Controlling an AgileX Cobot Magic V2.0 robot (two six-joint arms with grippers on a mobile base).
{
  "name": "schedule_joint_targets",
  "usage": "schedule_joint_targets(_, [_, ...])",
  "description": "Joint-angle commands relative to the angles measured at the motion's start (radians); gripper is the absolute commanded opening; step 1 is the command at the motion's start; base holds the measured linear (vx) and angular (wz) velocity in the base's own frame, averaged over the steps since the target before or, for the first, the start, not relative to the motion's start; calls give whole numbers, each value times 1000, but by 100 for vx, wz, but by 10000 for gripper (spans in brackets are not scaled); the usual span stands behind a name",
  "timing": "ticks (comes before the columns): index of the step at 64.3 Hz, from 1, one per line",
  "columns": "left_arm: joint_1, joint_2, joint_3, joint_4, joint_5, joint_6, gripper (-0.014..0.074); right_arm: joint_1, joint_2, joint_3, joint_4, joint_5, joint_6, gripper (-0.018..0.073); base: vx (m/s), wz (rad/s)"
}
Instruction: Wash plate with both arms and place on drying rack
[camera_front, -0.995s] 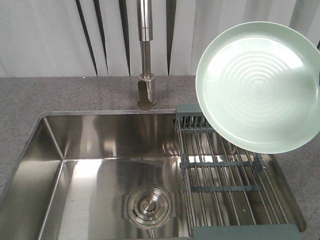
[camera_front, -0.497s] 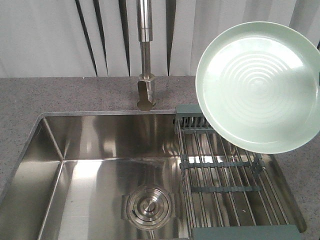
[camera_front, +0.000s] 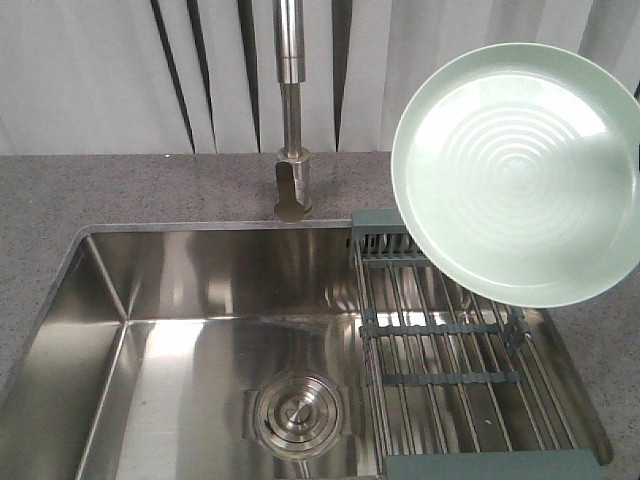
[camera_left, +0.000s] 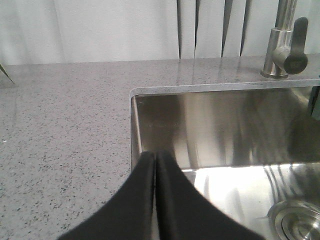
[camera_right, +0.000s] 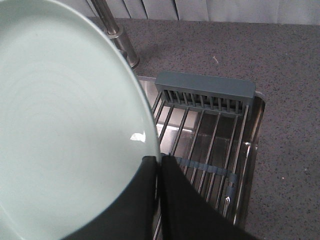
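My right claw (camera_right: 159, 160) pinched the plate (camera_front: 515, 175) by its rim at two o'clock, above the drying rack (camera_front: 440, 350). My left claw (camera_left: 156, 156) sat pressed together, empty. That edge-only grip risked a slip.

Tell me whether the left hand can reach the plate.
Probably yes: the left hand sits shut at the left edge of the sink, the plate is in the right hand above the drying rack, and only open sink lies between.

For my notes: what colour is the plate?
The plate is pale mint green, best in front view.
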Motion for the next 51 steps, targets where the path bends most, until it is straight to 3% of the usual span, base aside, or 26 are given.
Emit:
schedule_joint_targets(1, [-6, -13, 18, -5, -76, -3, -6, -6, -16, -23, 49, -40, -6, -6, 0, 0])
schedule_joint_targets(51, [-6, -13, 18, -5, -76, -3, -6, -6, -16, -23, 49, -40, -6, -6, 0, 0])
